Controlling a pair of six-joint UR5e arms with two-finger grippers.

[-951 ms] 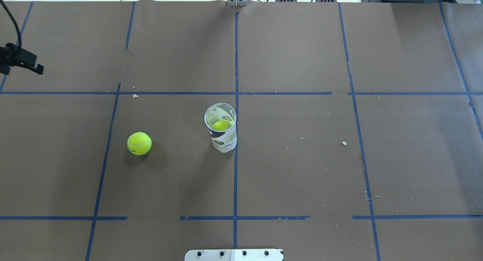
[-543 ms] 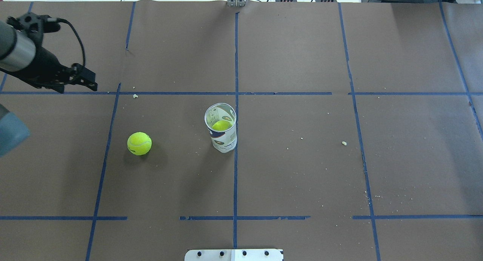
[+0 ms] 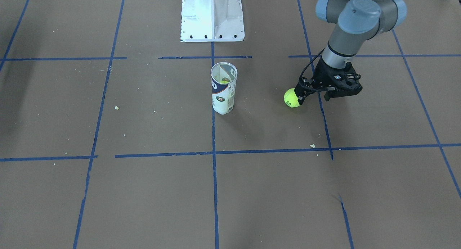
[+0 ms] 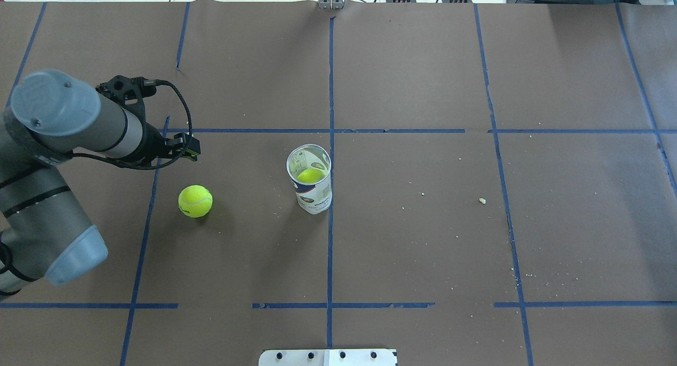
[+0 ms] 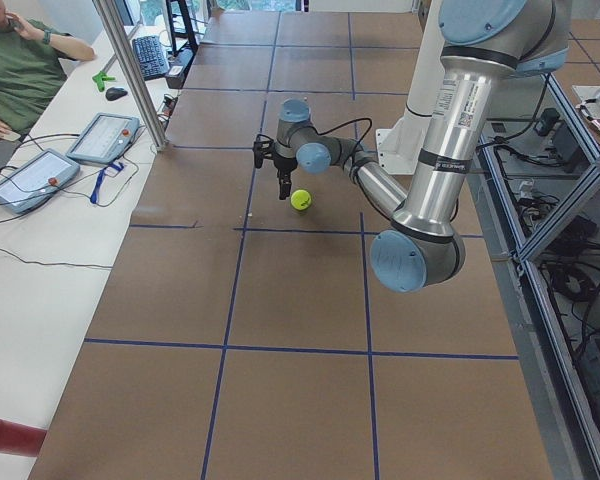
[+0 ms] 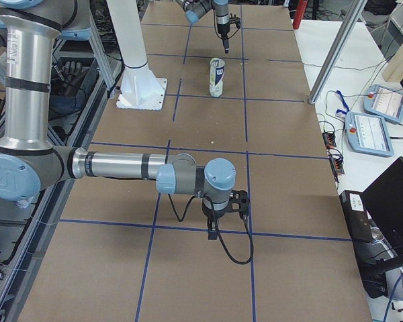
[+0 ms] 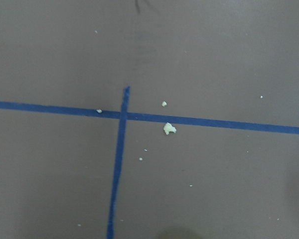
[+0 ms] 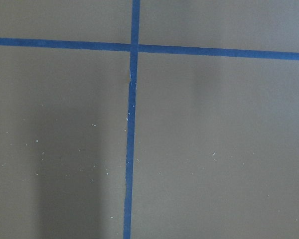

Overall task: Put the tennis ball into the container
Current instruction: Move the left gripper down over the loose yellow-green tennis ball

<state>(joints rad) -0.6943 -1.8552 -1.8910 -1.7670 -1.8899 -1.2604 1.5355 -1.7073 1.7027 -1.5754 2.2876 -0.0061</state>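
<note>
Overhead I look straight down the upright container [image 4: 314, 199] — a second ball [image 4: 310, 175] inside. Loose tennis ball [image 4: 195, 201] on the worktop [image 4: 423, 239]; left claw [image 3: 313, 97] points down beside it, spread, empty; right claw [image 6: 213, 231] — open, empty.

Brown table [image 4: 423, 64] with blue tape lines [image 4: 330, 91]; crumbs [image 7: 169, 128] scattered.

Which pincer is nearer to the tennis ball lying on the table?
Left. The left pincer hangs close to the tennis ball; the right pincer is far away, beyond the container.
</note>
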